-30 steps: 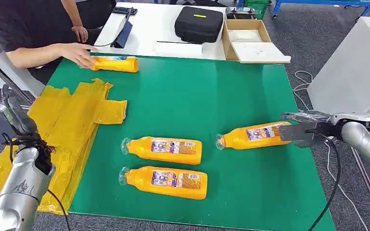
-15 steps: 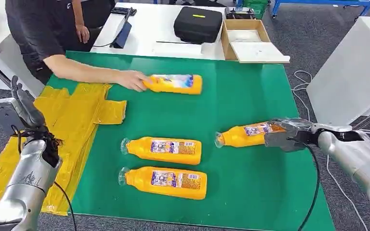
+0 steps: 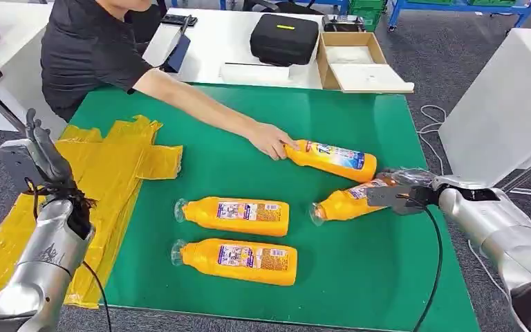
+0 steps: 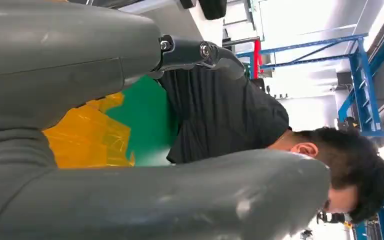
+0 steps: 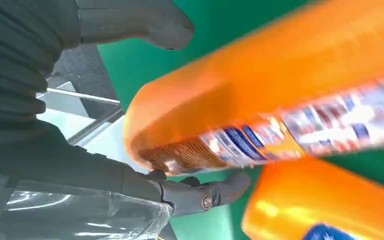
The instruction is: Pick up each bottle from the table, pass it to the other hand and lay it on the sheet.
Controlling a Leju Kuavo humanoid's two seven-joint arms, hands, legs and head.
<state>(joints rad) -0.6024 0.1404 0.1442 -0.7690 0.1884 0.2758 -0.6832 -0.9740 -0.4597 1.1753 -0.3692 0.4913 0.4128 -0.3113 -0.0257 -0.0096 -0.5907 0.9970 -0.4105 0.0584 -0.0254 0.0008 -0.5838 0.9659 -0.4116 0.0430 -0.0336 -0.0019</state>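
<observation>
Four orange bottles lie on the green mat (image 3: 359, 290). Two lie side by side in the middle (image 3: 235, 216) (image 3: 238, 261). A third bottle (image 3: 346, 204) lies at the right, its base between the spread thumb (image 5: 140, 22) and fingers (image 5: 205, 192) of my right hand (image 3: 404, 197); green mat shows between the thumb and the bottle (image 5: 280, 95). A person's hand (image 3: 269, 140) rests on the neck of the fourth bottle (image 3: 333, 158), which lies just beyond. The yellow sheet (image 3: 97, 180) lies at the mat's left edge. My left hand (image 3: 38, 155) is raised above it, holding nothing.
The person in a black shirt (image 3: 90, 52) leans in from the far left, arm stretched over the mat. Behind the mat a white table carries a black case (image 3: 285, 34) and an open cardboard box (image 3: 356, 59). A white cabinet (image 3: 511, 104) stands to the right.
The person has slid the fourth bottle from the far left across the mat to beside my right hand. My right hand has moved in around the third bottle's base, which has turned slightly.
</observation>
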